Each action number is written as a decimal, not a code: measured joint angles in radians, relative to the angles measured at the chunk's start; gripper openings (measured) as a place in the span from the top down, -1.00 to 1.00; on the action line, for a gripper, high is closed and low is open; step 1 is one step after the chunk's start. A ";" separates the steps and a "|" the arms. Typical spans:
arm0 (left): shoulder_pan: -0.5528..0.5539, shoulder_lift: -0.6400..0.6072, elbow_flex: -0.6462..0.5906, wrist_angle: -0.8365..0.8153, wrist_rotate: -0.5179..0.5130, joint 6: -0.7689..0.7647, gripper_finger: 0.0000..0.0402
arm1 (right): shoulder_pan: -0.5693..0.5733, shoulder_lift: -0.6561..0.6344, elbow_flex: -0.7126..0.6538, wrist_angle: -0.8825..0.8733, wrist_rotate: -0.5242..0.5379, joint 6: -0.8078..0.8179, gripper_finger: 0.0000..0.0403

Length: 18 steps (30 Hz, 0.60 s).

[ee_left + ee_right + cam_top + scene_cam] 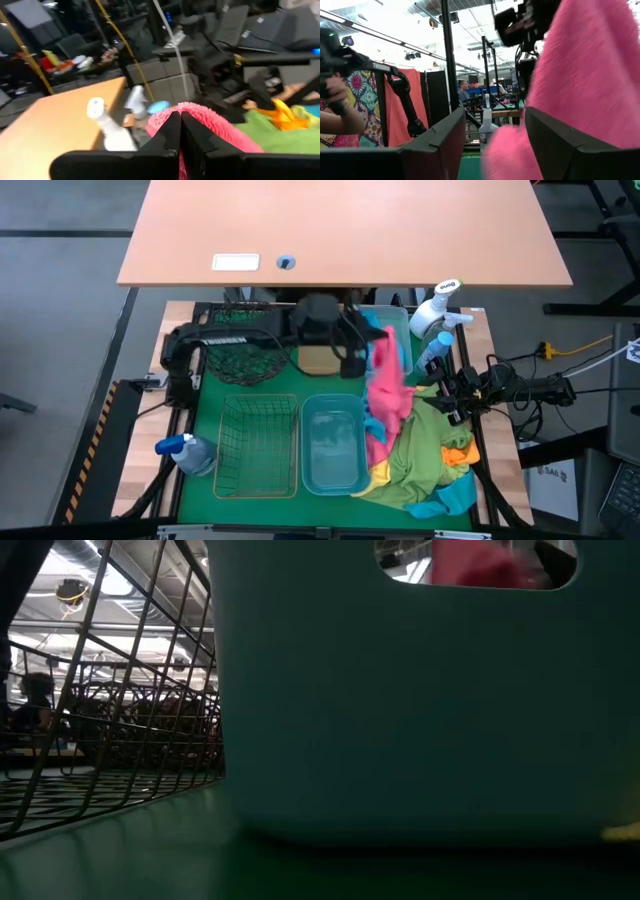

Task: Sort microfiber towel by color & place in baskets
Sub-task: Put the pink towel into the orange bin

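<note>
Hanging from the left gripper [372, 340], a pink towel [384, 380] drapes down toward the heap of green, orange and blue towels [430, 455] at about four o'clock on the green mat [205, 395]. The left gripper's fingers [170, 131] are pinched fully together on the pink towel's top edge, above the table's middle. Left of it, at ten o'clock, sits the dark green mesh basket [245, 352]. The rectangular wire basket [258, 445] and pale blue bin [333, 442] stand side by side at six o'clock. The right gripper [450, 388] waits at three o'clock with fingers half open, holding nothing, the pink towel just beside it. Two spray bottles [436, 320] stand at one o'clock.
</note>
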 joint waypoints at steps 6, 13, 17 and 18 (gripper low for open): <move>0.073 -0.075 0.000 -0.001 0.001 -0.006 1.00 | 0.000 0.000 0.000 -0.004 0.000 0.000 -0.02; 0.173 -0.136 0.000 -0.122 0.001 -0.016 1.00 | 0.001 0.000 0.000 -0.010 0.000 0.000 -0.02; 0.234 -0.145 0.000 -0.210 0.004 -0.034 1.00 | 0.001 0.000 0.000 -0.010 0.000 0.000 -0.02; 0.250 -0.143 0.000 -0.226 0.004 -0.035 1.00 | 0.001 0.000 0.000 -0.010 0.000 0.000 -0.02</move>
